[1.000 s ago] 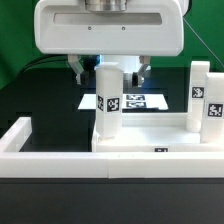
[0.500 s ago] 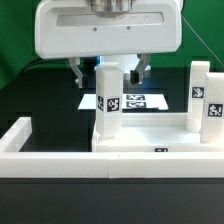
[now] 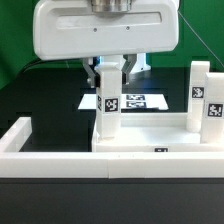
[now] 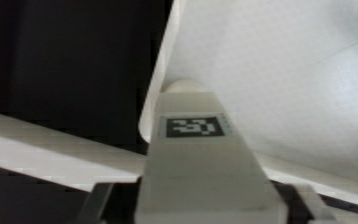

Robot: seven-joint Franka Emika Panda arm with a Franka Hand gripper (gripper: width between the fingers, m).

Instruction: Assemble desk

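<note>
White plastic dominates the scene. Largest is the long low border wall [image 3: 40, 140], an L-shaped run crossing the front of the black table [image 3: 30, 100] and turning back along the exterior view's left. Against its inner face rests the tabletop slab [image 3: 150, 134], lying flat with its raised rim up and a small black-and-white tag on its front edge.

Three leg posts stand upright at the slab's corners. One leg post [image 3: 109, 105] rises at the corner toward the exterior view's left, a tag on its near face; the other two leg posts rise toward the exterior view's right, one behind the other, each carrying a tag on its near face. They stand well apart from the first, with the bare slab between them.

Behind the slab, flat on the table, lies the marker board [image 3: 140, 101], partly hidden by the first post.

Above hangs the arm's bulky white housing [image 3: 105, 30]. Beneath it the gripper [image 3: 110, 68] straddles the top of the first leg post, its dark fingers [image 3: 93, 71] drawn in against the post's two sides, gripping it. In the wrist view the same post [image 4: 197, 150] runs out from between the jaws, its tag facing the camera, with the slab pale beyond.
</note>
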